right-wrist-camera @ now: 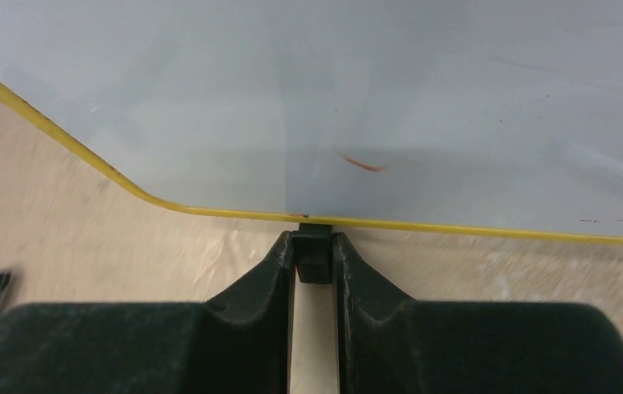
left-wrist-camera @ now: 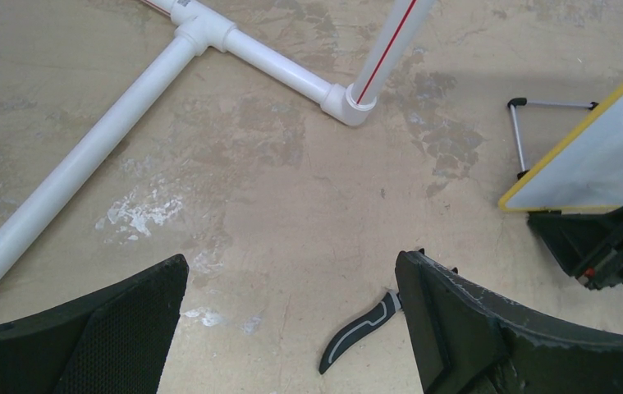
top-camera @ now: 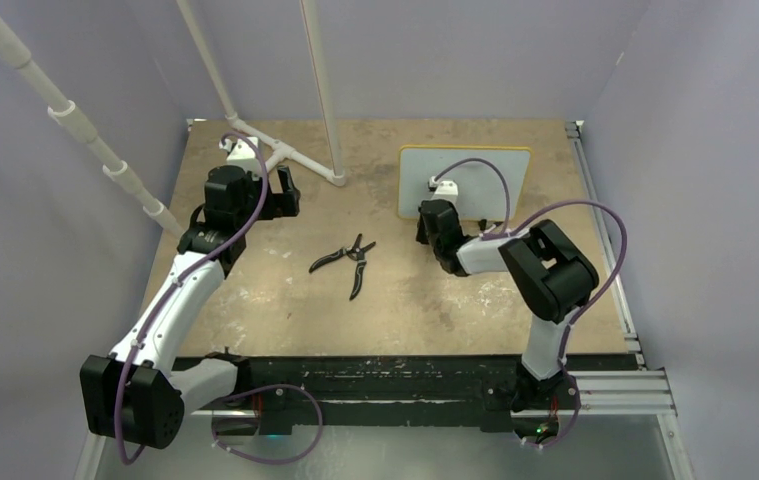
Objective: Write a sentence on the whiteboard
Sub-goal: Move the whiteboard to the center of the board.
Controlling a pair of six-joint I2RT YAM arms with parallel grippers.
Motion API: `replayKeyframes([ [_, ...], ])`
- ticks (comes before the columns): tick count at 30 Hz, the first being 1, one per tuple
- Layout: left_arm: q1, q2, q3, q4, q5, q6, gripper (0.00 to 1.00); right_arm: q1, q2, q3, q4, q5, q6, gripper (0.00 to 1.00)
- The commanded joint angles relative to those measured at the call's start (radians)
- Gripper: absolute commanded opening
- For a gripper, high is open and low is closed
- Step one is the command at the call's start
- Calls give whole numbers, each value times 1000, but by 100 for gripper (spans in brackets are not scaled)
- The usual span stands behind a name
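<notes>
The right gripper [right-wrist-camera: 313, 243] pinches the whiteboard [right-wrist-camera: 373, 98] by its black foot [right-wrist-camera: 313, 267], board just beyond the fingertips; the left gripper [left-wrist-camera: 291, 263] gapes wide, empty.

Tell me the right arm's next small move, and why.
Probably draw the whiteboard a little nearer: the right gripper is shut on its black foot at the lower edge, the surface shows no lettering, and the left gripper hangs open, apart from it.
</notes>
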Motion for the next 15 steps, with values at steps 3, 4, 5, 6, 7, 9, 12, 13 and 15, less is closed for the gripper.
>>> replayKeyframes([
  [3, 9, 1, 15, 29, -1, 6, 97, 111, -101, -103, 83, -120, -57, 0],
  [4, 9, 0, 15, 29, -1, 6, 97, 130, -113, -121, 85, -120, -60, 0],
  [5, 9, 0, 15, 29, -3, 6, 97, 154, -125, -134, 88, -120, -63, 0],
  [6, 9, 0, 13, 29, -4, 7, 97, 177, -137, -147, 90, -119, -63, 0],
  [7, 9, -1, 13, 29, -5, 8, 97, 198, -150, -159, 92, -116, -62, 0],
  [9, 9, -4, 13, 30, -6, 8, 97, 244, -174, -181, 93, -111, -58, 0],
  [12, 9, -8, 12, 28, -9, 7, 97, 316, -192, -207, 90, -96, -46, 0],
  [13, 9, -10, 12, 27, -10, 8, 97, 338, -195, -213, 86, -88, -39, 0],
  [15, 9, -14, 11, 26, -12, 9, 97, 380, -199, -225, 74, -70, -24, 0],
])
